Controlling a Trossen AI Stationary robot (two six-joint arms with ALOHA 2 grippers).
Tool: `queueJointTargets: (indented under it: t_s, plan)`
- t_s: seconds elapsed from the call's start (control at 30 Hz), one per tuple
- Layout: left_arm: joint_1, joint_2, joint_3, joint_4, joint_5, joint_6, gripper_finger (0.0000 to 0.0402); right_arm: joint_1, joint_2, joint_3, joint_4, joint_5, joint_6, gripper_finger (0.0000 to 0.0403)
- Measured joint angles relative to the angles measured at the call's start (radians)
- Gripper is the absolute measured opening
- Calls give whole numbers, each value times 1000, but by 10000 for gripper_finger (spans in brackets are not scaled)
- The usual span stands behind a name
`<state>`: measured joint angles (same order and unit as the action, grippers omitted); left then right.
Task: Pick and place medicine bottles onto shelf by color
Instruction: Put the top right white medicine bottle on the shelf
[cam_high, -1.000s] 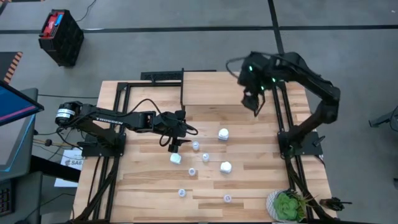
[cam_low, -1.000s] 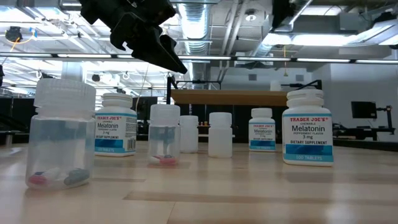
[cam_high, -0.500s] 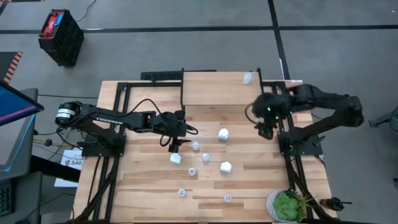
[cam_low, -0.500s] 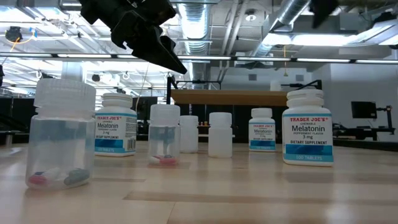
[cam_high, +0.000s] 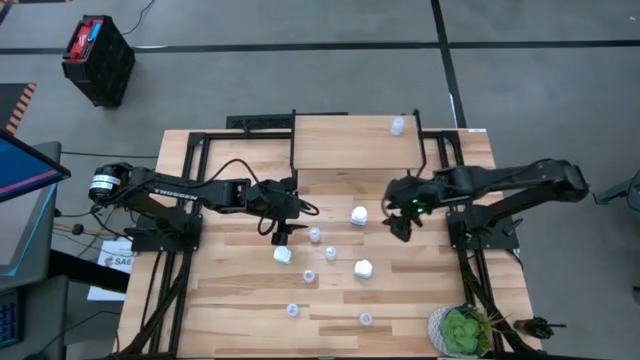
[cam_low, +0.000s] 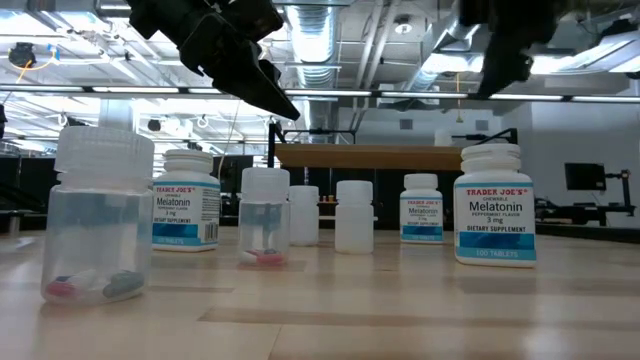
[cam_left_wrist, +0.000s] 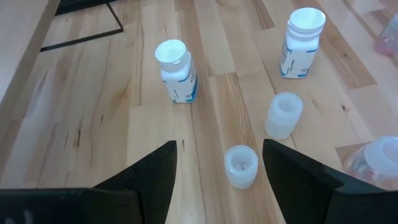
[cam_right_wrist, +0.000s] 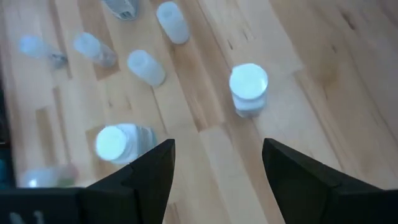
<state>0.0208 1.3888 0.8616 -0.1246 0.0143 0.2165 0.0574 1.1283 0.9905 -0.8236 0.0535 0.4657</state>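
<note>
The right gripper (cam_high: 398, 226) hung open-jawed just beside a white bottle (cam_high: 359, 215), likely lining up a pick, while the left gripper (cam_high: 281, 238) waited open above bottles mid-table, one translucent bottle (cam_high: 397, 125) already on the shelf (cam_high: 345, 140).

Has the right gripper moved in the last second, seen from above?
Yes. The right gripper has left the shelf and come nearer to the bottles on the table.
</note>
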Motion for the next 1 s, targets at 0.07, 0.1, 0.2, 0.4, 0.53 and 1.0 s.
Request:
queueJointTargets:
  t_s: [0.07, 0.1, 0.2, 0.4, 0.53, 1.0]
  plan:
    - [0, 0, 0, 0, 0, 0, 226, 0, 43, 1, 11, 4, -3, 265]
    - [0, 0, 0, 0, 0, 0, 226, 0, 64, 1, 15, 6, -15, 265]
    - [0, 0, 0, 0, 0, 0, 226, 0, 125, 1, 36, 35, -45, 265]
    - [0, 0, 0, 1, 0, 0, 226, -15, 216, 1, 87, 117, -56, 265]
    - [0, 0, 0, 1, 0, 0, 226, -30, 274, 2, 154, 184, -74, 265]
    - [0, 0, 0, 1, 0, 0, 226, -45, 367, 2, 260, 184, -127, 265]
